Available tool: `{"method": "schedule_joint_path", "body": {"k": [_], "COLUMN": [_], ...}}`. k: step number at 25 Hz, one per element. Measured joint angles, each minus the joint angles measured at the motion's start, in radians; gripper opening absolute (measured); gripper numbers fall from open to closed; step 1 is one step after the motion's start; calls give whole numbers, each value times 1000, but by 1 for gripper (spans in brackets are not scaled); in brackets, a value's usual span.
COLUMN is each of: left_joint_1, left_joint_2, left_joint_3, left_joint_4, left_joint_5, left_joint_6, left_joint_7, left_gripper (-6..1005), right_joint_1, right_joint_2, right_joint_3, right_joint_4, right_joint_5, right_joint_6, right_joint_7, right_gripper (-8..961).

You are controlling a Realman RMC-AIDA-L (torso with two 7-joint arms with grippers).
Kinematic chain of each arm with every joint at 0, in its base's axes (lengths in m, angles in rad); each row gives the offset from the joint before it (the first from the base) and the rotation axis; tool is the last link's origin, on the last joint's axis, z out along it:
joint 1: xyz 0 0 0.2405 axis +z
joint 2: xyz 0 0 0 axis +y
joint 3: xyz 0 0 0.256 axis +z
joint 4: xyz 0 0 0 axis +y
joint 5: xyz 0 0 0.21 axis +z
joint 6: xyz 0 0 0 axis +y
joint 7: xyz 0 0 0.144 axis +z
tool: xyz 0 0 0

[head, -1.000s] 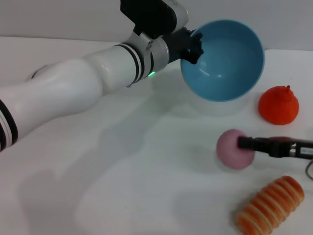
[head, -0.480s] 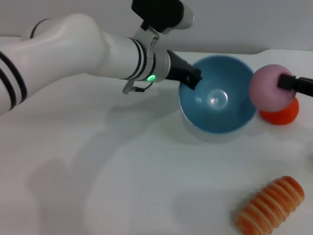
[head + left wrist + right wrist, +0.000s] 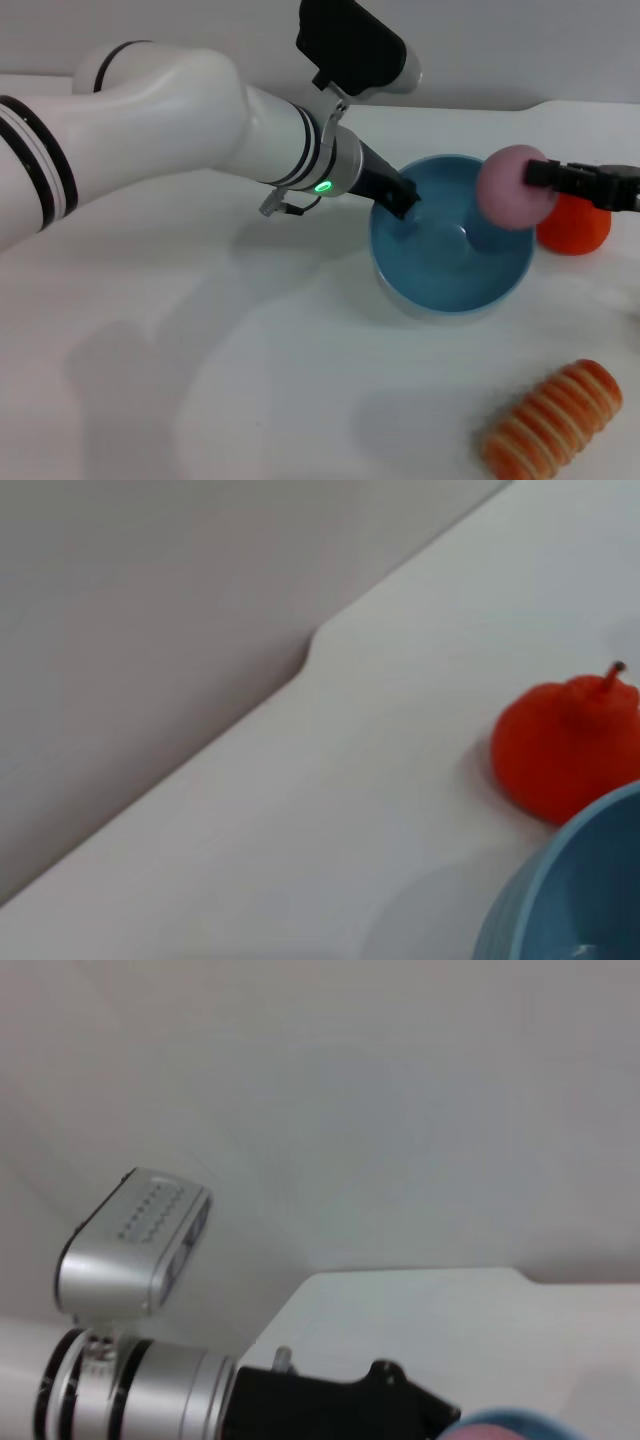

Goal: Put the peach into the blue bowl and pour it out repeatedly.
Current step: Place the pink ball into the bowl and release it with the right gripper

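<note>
Peach (image 3: 512, 187): held aloft by the right claw (image 3: 545, 175), clenched on it, above the far right rim of the blue bowl (image 3: 450, 280)
Bowl: upright on the worktop (image 3: 250, 380); left claw (image 3: 400, 196) grips its near-left rim
Release: judged best over the bowl's middle, low, so the fruit settles without bouncing out
Hazard: orange-red fruit (image 3: 573, 222) just beside the bowl

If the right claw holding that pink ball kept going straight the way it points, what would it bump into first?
Probably the left gripper on the blue bowl rim; the right gripper carries the peach leftward over the bowl. Depth is uncertain.
</note>
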Motion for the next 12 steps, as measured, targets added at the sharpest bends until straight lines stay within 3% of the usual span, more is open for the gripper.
{"method": "schedule_joint_path", "body": {"k": [12], "left_joint_1": [8], "left_joint_2": [0], "left_joint_3": [12], "left_joint_4": [17], "left_joint_5": [-1], "left_joint_6": [-7], "left_joint_7": [-2], "left_gripper": [-2], "right_joint_1": [-10], "right_joint_2": [1], "right_joint_3": [15], "right_joint_4": [19], "right_joint_5": [16], "right_joint_6": [36], "right_joint_7": [-41], "right_gripper": [371]}}
